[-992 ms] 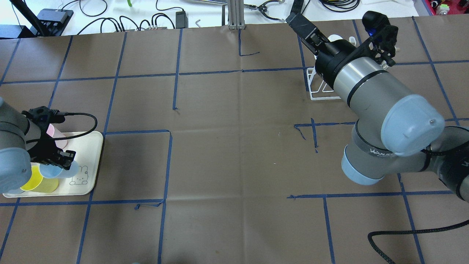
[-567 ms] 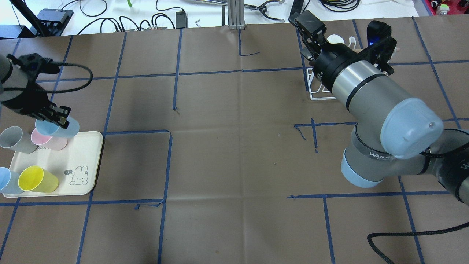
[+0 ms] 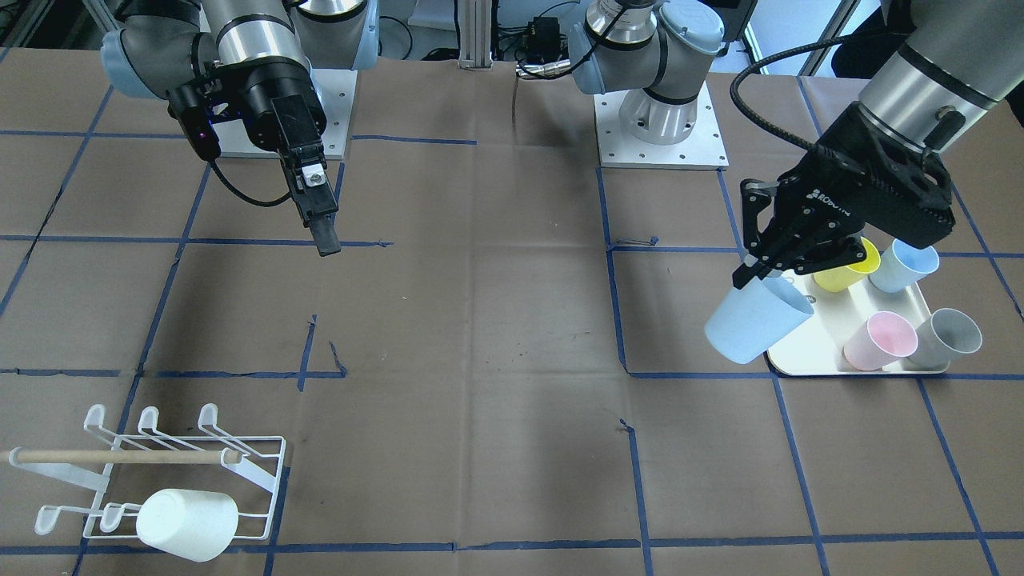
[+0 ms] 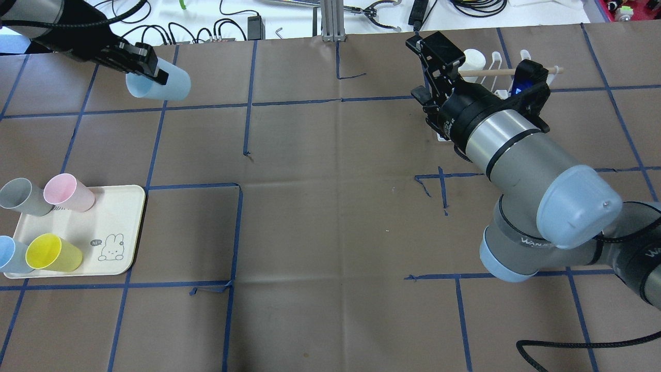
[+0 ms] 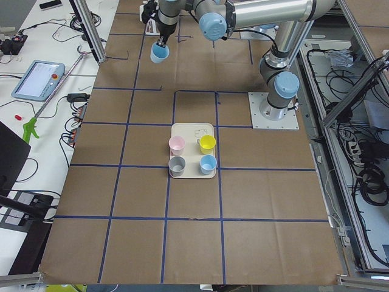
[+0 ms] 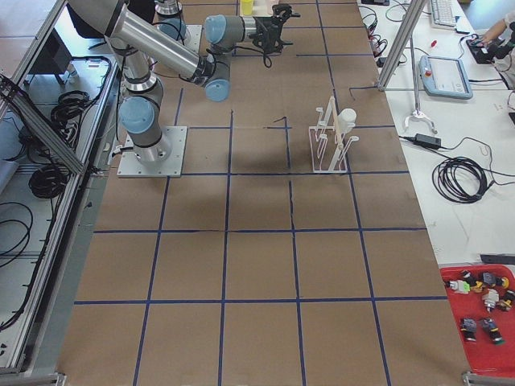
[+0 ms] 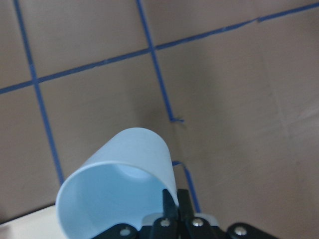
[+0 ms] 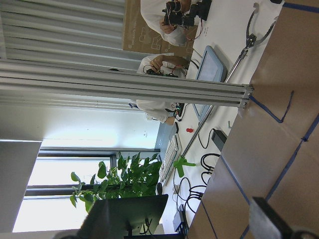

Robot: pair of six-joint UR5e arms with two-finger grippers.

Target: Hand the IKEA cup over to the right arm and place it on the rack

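My left gripper (image 4: 147, 67) is shut on the rim of a light blue cup (image 4: 162, 85) and holds it tilted, high above the table's far left. The front-facing view shows the same gripper (image 3: 766, 270) and cup (image 3: 752, 324); the left wrist view shows the cup (image 7: 119, 194) mouth-on. My right gripper (image 4: 434, 50) is open and empty, just left of the white wire rack (image 4: 498, 64). The gripper also shows in the front-facing view (image 3: 324, 236). The rack (image 3: 184, 460) has a wooden dowel and carries a white cup (image 3: 188, 524).
A cream tray with a rabbit drawing (image 4: 124, 222) at the near left holds pink (image 4: 67, 192), grey (image 4: 20, 196), yellow (image 4: 51, 253) and light blue (image 4: 10, 254) cups. Blue tape lines cross the brown table. Cables and tools lie past the far edge.
My left gripper lifted the blue cup off the tray and carried it up toward the far edge. My right gripper drew back from the rack and turned, uncovering the dowel.
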